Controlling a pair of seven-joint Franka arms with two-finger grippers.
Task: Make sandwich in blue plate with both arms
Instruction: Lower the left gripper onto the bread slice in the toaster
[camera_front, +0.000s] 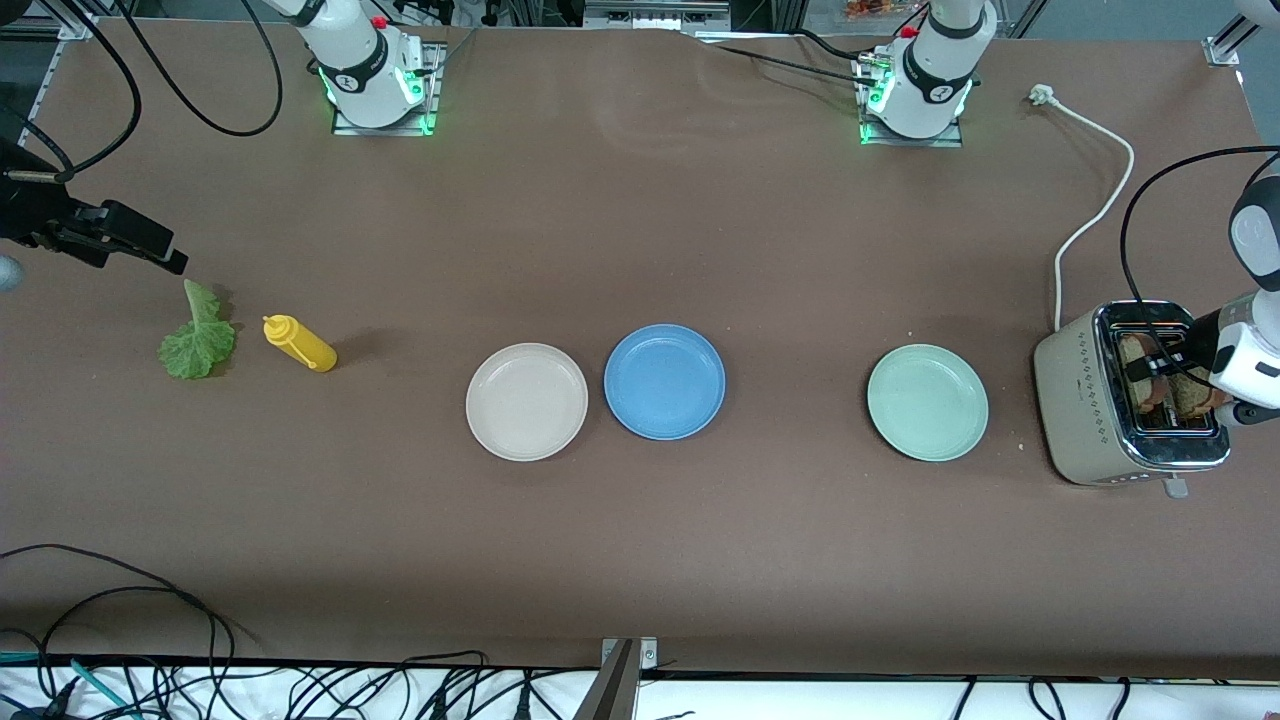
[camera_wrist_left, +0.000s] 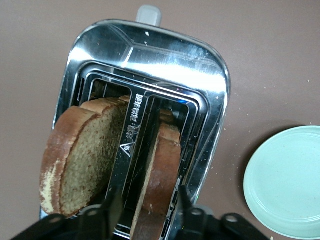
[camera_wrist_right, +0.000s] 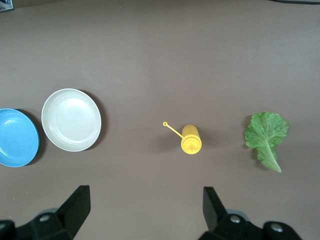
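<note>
left gripper (camera_wrist_left: 145, 212) sits at the toaster (camera_front: 1090, 400) top, fingers (camera_wrist_left: 114, 210) straddling one bread slice (camera_wrist_left: 160, 175); cannot tell if they pinch it yet. left wrist view shows a second slice (camera_wrist_left: 80, 160) in the other slot. right gripper (camera_wrist_right: 145, 207), fingers spread wide, hangs over bench near the lettuce (camera_front: 198, 340) and mustard bottle (camera_front: 298, 342). blue plate (camera_front: 664, 381) sits bare beside the cream plate (camera_front: 527, 401), well apart from the toaster; mint plate (camera_front: 927, 402) nearer it.

The left gripper (camera_front: 1165, 385) reaches into the toaster (camera_front: 1110, 400), seemingly around a bread slice (camera_front: 1190, 392).
</note>
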